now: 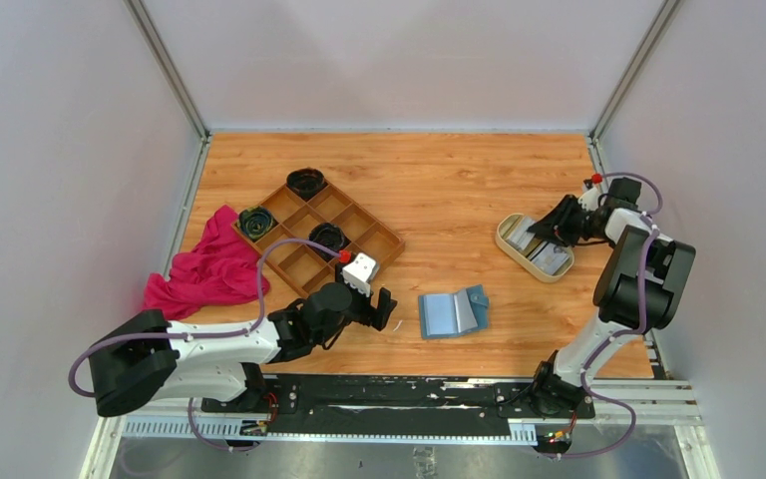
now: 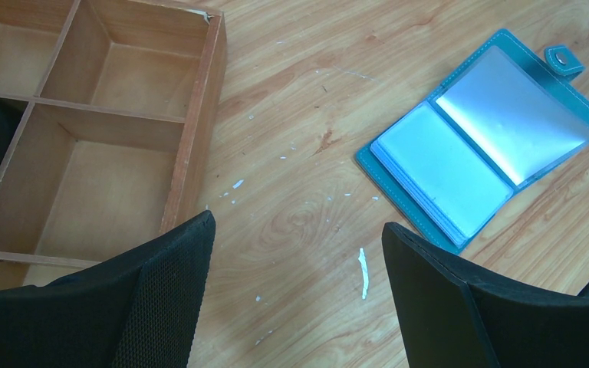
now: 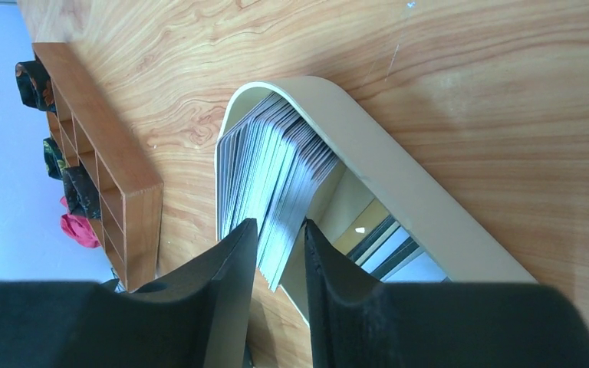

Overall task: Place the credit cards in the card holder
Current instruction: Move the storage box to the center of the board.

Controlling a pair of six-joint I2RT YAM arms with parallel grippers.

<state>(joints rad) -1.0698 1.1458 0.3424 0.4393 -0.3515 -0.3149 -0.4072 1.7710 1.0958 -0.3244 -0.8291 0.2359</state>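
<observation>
Reaching into the tray [image 3: 368, 146], my right fingers [image 3: 226, 268] sat narrow around the cards [image 3: 276, 161], grip unclear. Next I had to carry one to the open wallet [image 2: 483, 146] near my wide left fingers [image 2: 172, 268].

Table [image 1: 439, 180] bears compartment tray [image 1: 302, 264], pink cloth [image 1: 209, 264], card holder [image 1: 452, 312], cream tray [image 1: 502, 236].
</observation>
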